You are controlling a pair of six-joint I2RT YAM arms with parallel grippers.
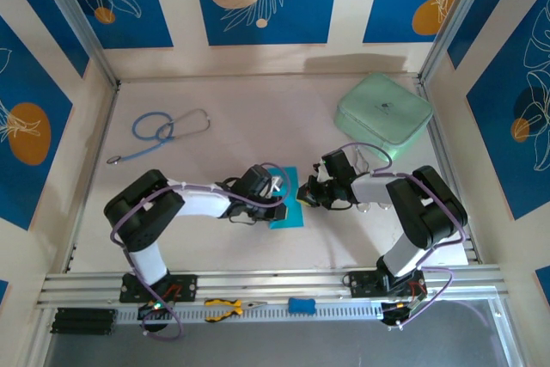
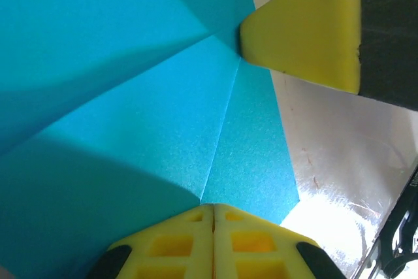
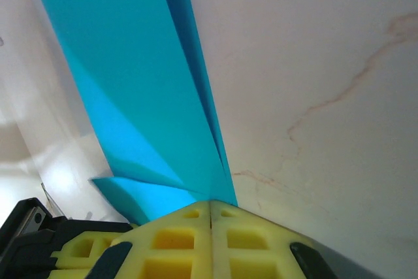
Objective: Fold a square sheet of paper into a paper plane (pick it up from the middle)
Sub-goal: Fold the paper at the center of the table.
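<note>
The square sheet of paper (image 1: 290, 209) lies creased on the table between my two grippers, a cyan sheet with folded flaps. In the left wrist view the paper (image 2: 163, 109) shows creases meeting near the top, and one crease runs down to my left gripper (image 2: 213, 206). Its jaws are shut, tips on the paper. A yellow finger (image 2: 307, 31) of the right gripper touches the point where the creases meet. In the right wrist view the paper (image 3: 130, 63) is a narrow layered strip ending at my right gripper (image 3: 210, 202), also shut, tips against it. From above, left gripper (image 1: 280, 199) and right gripper (image 1: 307, 197) face each other.
A mint-green case (image 1: 383, 113) sits at the back right. A blue-tubed stethoscope (image 1: 168, 129) lies at the back left. Yellow-handled pliers (image 1: 228, 307) and a small blue block (image 1: 301, 305) rest on the front rail. Bare table (image 3: 313, 63) lies beside the paper.
</note>
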